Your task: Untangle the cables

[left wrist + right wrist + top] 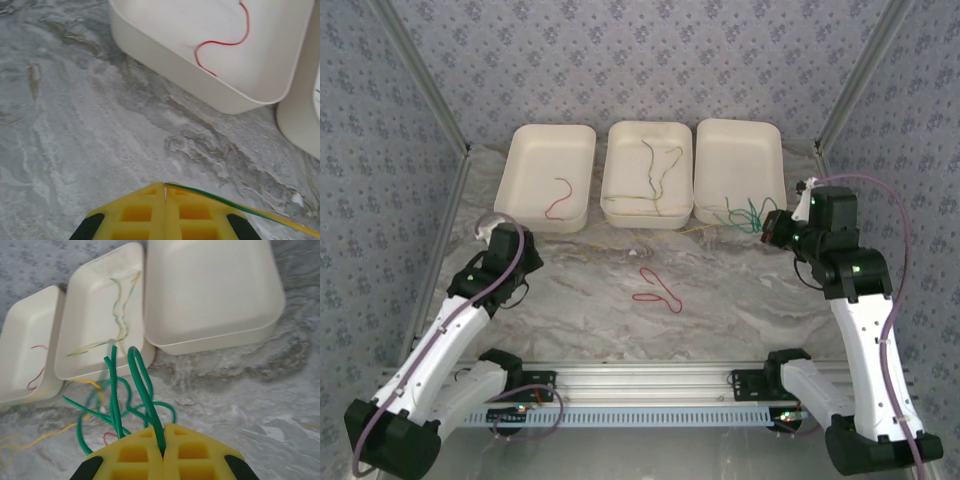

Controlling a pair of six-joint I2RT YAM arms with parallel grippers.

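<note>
Grey marbled desk (570, 300), three white trays (740, 160) along the back. The right claw (164, 435) was clamped on the green cables (142, 385), a loopy bunch hanging in the air by the front edge of the right-hand tray. The left claw (165, 192) was pinched shut on a yellow-green wire (240, 207) — it ran off rightward, toward that bunch. So the wire's long axis lay left-right between the claws, and I'd guess any pull-apart goes along it.

No lettering, label or number seems readable on the trays (535, 160) or the table (580, 300).
</note>
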